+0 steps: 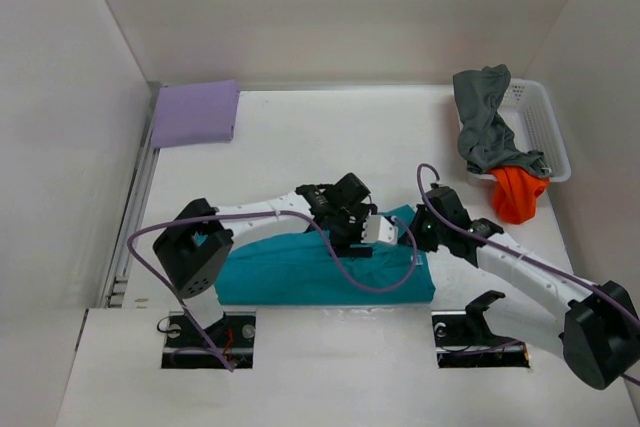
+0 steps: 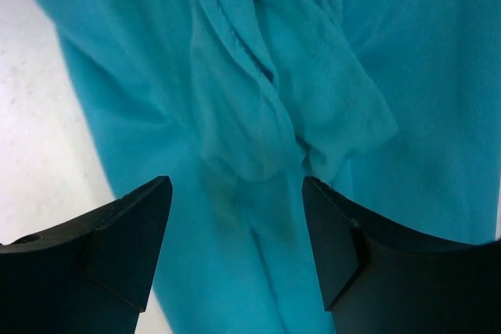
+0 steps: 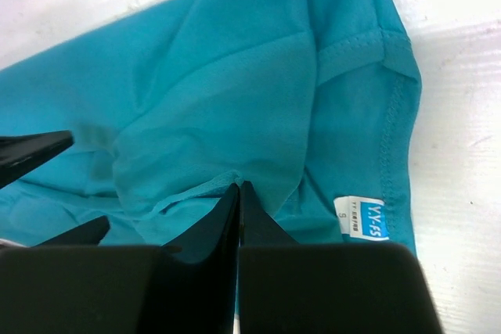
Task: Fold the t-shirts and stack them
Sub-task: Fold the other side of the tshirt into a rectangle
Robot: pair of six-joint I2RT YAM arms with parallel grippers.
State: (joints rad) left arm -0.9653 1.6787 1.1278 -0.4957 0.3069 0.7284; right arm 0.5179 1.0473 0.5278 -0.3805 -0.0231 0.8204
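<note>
- The teal shirt lies part-folded at the table's near edge, between the two arms.
- The left gripper hangs over its creased middle, jaws apart and nothing between them.
- The right gripper is clenched, its tips at a raised fold near the label (I cannot tell whether cloth is pinched).
- The lavender shirt sits folded at the far left corner.
- The grey shirt drapes over the basket at far right; the orange shirt spills from it.
</note>
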